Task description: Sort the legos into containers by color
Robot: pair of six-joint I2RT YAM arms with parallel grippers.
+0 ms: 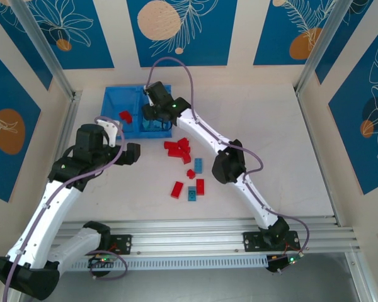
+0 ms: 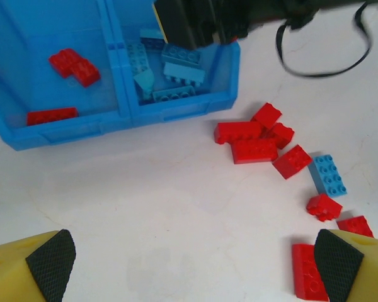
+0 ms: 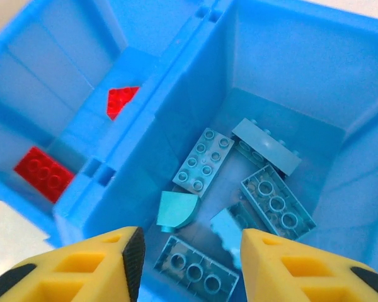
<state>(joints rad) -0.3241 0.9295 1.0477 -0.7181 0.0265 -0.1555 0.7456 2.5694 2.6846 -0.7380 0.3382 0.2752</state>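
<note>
Bricks [image 3: 205, 162] of light blue lie beneath right pincer [image 3: 190, 251].

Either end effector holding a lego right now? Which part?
Nothing held: right end effector open over the light blue bricks in the tray; left end effector open above the table.

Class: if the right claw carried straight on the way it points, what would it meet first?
The right claw points down into the tray's right compartment, so it would likely meet the light blue legos lying there first; which one is unclear.
</note>
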